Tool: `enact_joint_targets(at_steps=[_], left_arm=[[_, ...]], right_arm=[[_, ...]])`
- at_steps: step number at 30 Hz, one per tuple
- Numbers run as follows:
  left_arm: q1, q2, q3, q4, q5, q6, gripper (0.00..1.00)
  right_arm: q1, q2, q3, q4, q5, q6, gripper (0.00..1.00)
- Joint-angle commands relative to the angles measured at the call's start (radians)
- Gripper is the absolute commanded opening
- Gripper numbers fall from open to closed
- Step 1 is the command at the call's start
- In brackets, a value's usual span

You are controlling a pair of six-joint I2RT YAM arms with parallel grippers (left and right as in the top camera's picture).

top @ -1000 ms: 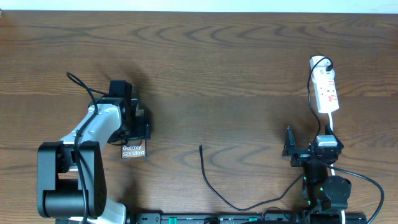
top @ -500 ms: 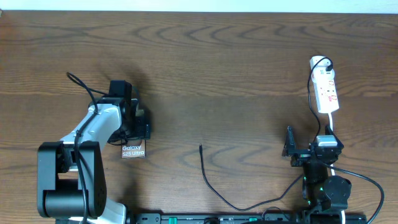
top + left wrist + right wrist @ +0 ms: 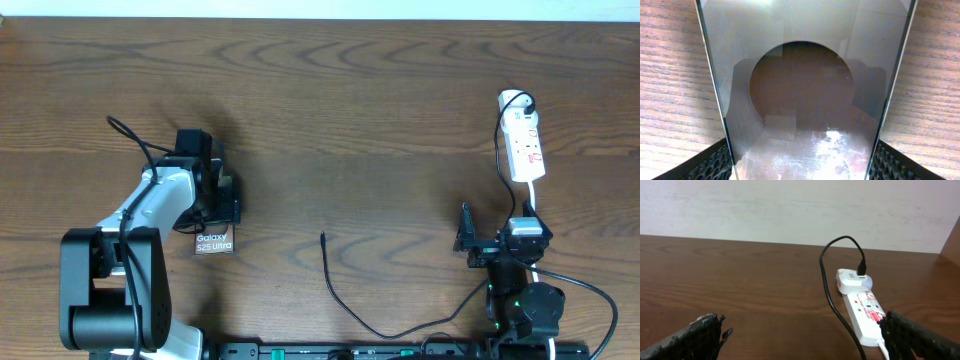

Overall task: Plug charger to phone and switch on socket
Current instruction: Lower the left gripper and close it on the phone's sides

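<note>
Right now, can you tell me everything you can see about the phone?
The phone is a flat rectangle with a dark, brownish, glossy face and thin shiny edges. White letters near one end read "Galaxy S25 Ultra". It lies face up on the wooden table, to the left of the loose charger tip, with nothing plugged in. The left gripper covers its far part, with its fingers against both long sides.

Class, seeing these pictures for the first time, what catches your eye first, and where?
The left hand is closing on a dark phone on the left side, its glossy face filling the wrist view. A thin black cable lies loose in the middle, and a white power strip sits far right.
</note>
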Motion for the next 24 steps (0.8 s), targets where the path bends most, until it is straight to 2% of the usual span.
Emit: enact_joint_targets(at_steps=[1,17,24], left_arm=[[0.002,0.023,-0.036,0.004,-0.007,-0.002,0.8],[0.002,0.023,-0.036,0.004,-0.007,-0.002,0.72],[0.002,0.023,-0.036,0.004,-0.007,-0.002,0.57]], right_arm=[[-0.003,-0.006,-0.002,-0.005,0.008,0.006,0.99],[-0.003,-0.006,-0.002,-0.005,0.008,0.006,0.99],[-0.003,-0.006,-0.002,-0.005,0.008,0.006,0.99]])
